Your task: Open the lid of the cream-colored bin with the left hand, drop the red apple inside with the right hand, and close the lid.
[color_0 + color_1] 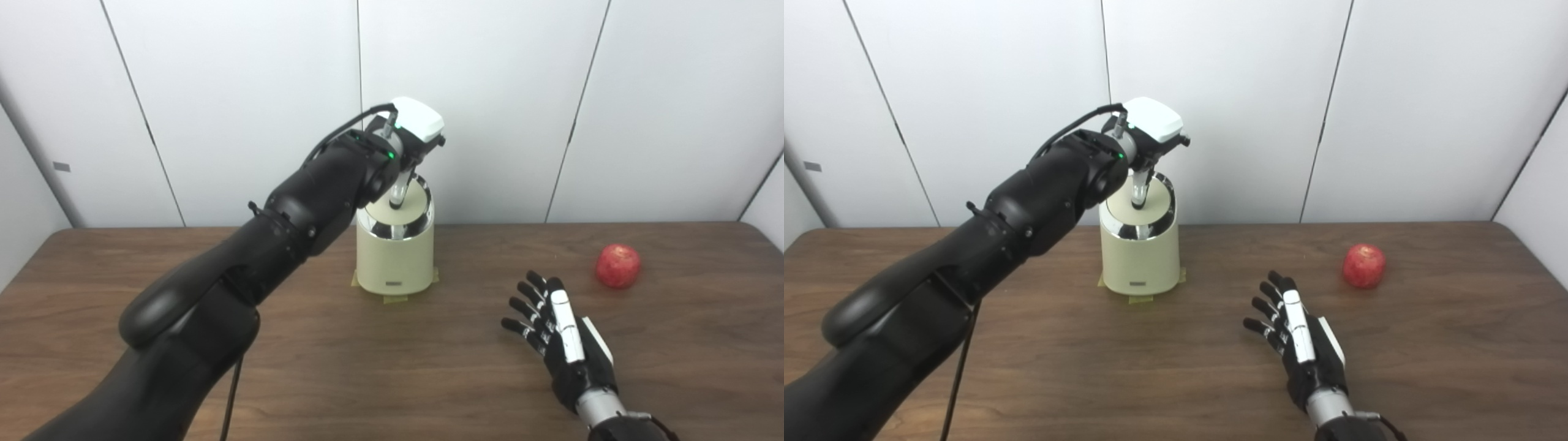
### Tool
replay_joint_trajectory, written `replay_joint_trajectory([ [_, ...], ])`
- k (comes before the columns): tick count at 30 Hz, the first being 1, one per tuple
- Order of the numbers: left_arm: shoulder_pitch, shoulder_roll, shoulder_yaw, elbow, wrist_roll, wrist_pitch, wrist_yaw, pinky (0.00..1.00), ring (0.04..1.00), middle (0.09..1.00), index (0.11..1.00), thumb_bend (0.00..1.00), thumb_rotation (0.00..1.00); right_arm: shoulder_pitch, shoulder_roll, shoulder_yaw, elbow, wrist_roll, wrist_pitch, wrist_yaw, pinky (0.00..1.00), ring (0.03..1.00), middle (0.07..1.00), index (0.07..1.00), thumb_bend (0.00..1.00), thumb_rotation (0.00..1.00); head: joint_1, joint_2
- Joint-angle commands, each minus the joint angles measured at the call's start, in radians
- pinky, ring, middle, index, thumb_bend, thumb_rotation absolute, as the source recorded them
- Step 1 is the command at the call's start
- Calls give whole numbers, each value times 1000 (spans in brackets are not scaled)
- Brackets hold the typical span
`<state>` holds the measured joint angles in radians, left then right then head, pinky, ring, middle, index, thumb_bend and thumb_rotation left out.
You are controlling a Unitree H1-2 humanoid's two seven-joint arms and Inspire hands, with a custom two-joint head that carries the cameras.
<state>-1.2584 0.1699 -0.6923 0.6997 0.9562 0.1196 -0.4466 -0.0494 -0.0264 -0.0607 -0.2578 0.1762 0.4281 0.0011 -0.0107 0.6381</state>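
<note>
The tabletop (pixel 392 367) carries all items, described here in descending size.

The bin (pixel 395 257) stands upright at the far centre, its long axis vertical, its small front label facing the near edge. Tape tabs at its base suggest it is fixed down and should not slide under a push. The shell appears rigid. The lid (pixel 401 205) is round, cream, ringed in shiny metal, and tilts toward the near side. It likely moves under light pressure; press or lift at its rim rather than its centre.

The left hand (pixel 416 131) hangs over the lid, with one of its fingers (pixel 398 195) pointing down onto the lid surface. How wide the other fingers are cannot be determined; it holds nothing visible.

The right hand (pixel 1298 343) hovers at the near right, fingers spread and empty, pointing far-left.

The apple (pixel 1364 265) lies at the far right, well apart from the bin and near the right hand. It is round, firm, smooth, probably light, and liable to roll and bruise. Grasp it around its widest part.
</note>
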Motion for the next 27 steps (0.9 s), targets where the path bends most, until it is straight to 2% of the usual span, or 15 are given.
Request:
replay_joint_trajectory([
  [1, -97, 28, 47, -48, -19, 28, -24, 1000, 1000, 979, 929, 968, 116, -29, -3, -2, -39, 10, -8, 11, 751, 898, 940, 959, 480, 933, -1, 0],
  [4, -132, 51, 85, -77, -32, 50, -66, 1000, 983, 961, 921, 957, 130, -31, -1, -2, -42, 8, 2, 6, 743, 891, 936, 949, 473, 922, -2, 0],
  [6, -146, 73, 131, -125, -54, 81, -102, 978, 984, 967, 902, 957, 123, -33, 0, -1, -48, 6, 13, 4, 738, 890, 934, 946, 466, 921, -2, 1],
  [8, -156, 94, 154, -163, -60, 105, -141, 908, 987, 987, 892, 945, 117, -34, -1, 1, -51, 2, 17, 3, 731, 890, 934, 944, 458, 921, -1, 0],
  [10, -163, 114, 168, -186, -67, 122, -177, 750, 930, 944, 898, 947, 142, -35, -4, 1, -48, -3, 17, 4, 729, 887, 932, 944, 460, 925, -2, 0],
  [11, -163, 122, 178, -192, -77, 128, -189, 725, 923, 939, 905, 941, 133, -35, -4, 1, -49, -3, 19, 4, 729, 887, 932, 945, 462, 925, -3, 1],
  [15, -146, 145, 214, -231, -121, 156, -239, 722, 910, 932, 888, 925, 103, -36, -5, -3, -52, 3, 25, 7, 738, 894, 938, 953, 460, 928, -4, 6],
  [16, -139, 151, 220, -246, -134, 162, -256, 770, 930, 942, 885, 907, 105, -36, -6, -3, -52, 3, 24, 8, 740, 895, 938, 952, 462, 918, -4, 6],
  [18, -113, 150, 258, -272, -192, 211, -303, 809, 942, 945, 885, 876, 121, -36, -10, 1, -56, 1, 30, 7, 743, 896, 934, 949, 478, 891, -8, 6],
  [20, -83, 146, 290, -302, -224, 250, -300, 801, 941, 941, 875, 839, 137, -35, -17, 10, -61, -5, 35, 11, 742, 894, 929, 947, 501, 864, -9, 5],
  [22, -25, 141, 328, -355, -243, 271, -236, 745, 894, 906, 851, 786, 244, -34, -21, 16, -66, -3, 38, 8, 744, 892, 931, 949, 514, 862, -12, 6],
  [23, 10, 136, 352, -384, -254, 275, -199, 696, 841, 865, 841, 719, 375, -33, -24, 19, -69, -3, 39, 6, 746, 890, 929, 947, 520, 850, -13, 8],
  [24, 45, 119, 396, -408, -283, 299, -163, 692, 825, 854, 838, 629, 497, -32, -26, 21, -70, -2, 40, 3, 746, 888, 928, 946, 524, 845, -13, 8],
  [26, 107, 90, 477, -440, -347, 324, -105, 794, 879, 895, 849, 492, 786, -29, -33, 27, -73, -1, 41, 3, 746, 885, 928, 944, 524, 839, -13, 8],
  [27, 137, 74, 519, -454, -375, 336, -76, 858, 912, 918, 864, 466, 891, -28, -35, 28, -73, 3, 41, 0, 754, 891, 933, 950, 516, 851, -14, 8],
])
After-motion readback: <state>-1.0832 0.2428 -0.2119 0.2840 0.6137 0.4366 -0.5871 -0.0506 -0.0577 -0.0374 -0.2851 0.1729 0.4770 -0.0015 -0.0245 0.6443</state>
